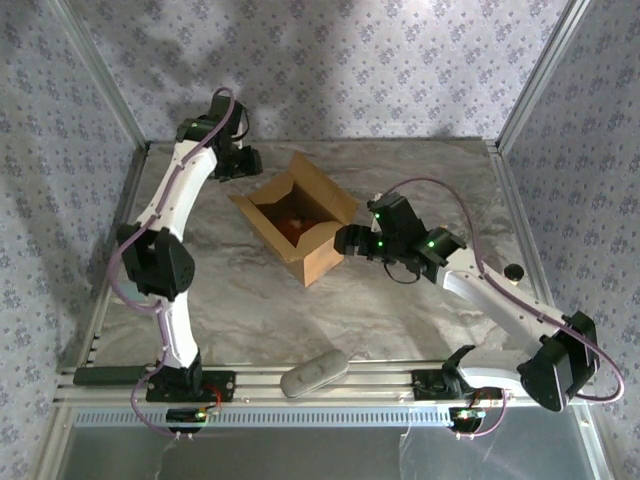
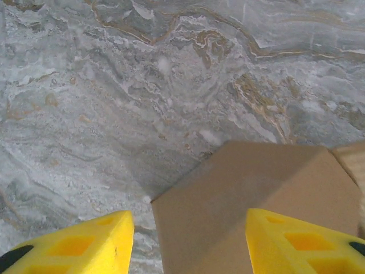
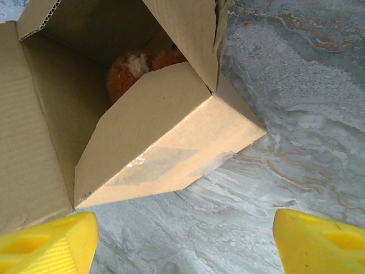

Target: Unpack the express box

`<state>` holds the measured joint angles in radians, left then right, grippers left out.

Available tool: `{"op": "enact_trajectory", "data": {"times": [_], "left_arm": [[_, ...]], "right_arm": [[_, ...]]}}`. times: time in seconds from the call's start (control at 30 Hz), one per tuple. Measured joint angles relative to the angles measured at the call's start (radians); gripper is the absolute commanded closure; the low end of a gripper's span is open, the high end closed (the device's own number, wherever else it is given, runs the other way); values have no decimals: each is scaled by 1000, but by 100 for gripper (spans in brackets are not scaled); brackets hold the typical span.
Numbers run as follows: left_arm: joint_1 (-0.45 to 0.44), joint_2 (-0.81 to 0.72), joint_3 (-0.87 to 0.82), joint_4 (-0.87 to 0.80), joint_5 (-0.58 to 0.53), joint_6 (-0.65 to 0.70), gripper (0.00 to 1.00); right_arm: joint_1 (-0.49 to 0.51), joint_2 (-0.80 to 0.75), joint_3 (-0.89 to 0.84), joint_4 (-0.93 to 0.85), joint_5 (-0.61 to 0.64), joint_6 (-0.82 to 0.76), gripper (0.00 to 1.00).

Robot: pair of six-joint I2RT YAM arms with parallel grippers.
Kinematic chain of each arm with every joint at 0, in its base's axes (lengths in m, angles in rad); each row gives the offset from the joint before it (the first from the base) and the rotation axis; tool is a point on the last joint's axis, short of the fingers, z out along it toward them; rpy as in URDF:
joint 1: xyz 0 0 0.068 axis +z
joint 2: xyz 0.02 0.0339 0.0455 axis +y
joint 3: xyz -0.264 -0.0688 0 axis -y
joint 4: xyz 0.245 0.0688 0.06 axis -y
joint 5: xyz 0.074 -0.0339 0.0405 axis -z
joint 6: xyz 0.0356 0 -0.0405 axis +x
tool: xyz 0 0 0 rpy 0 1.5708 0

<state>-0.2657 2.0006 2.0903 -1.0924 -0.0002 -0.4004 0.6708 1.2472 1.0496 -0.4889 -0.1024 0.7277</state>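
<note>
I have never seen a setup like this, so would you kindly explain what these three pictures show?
Two white robot arms stand at a marble table. One picture looks down from above; the other two come from wrist cameras, so the yellow tips are gripper fingers. An open cardboard box sits mid-table with an orange plush toy inside. A pale oblong thing lies at the near edge. The left gripper is by a box flap, the right gripper beside the box; both are open, holding nothing.

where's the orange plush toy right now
The plush toy lies inside the open express box, mid-table in the top view, just left of the right gripper. In the right wrist view it sits behind the taped flap.
</note>
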Motion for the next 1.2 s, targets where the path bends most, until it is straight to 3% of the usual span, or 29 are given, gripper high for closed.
{"op": "enact_trajectory", "data": {"times": [0.2,0.33,0.57,0.83,1.03,1.2], "left_arm": [[5,-17,-164,68,40,-13,47],[5,-138,-354,171,76,-58,47],[-10,-356,-615,212,78,-144,46],[-121,-560,-813,205,56,-259,45],[-159,-632,-843,149,59,-301,43],[-164,-598,-720,60,56,-291,43]], "right_arm": [[11,106,28,52,20,17,19],[10,174,72,79,21,16,19],[-22,261,169,50,9,-23,19],[-99,368,309,-11,-25,-139,19],[-112,397,370,-24,-44,-217,20],[-108,389,376,-58,-32,-243,19]]}}
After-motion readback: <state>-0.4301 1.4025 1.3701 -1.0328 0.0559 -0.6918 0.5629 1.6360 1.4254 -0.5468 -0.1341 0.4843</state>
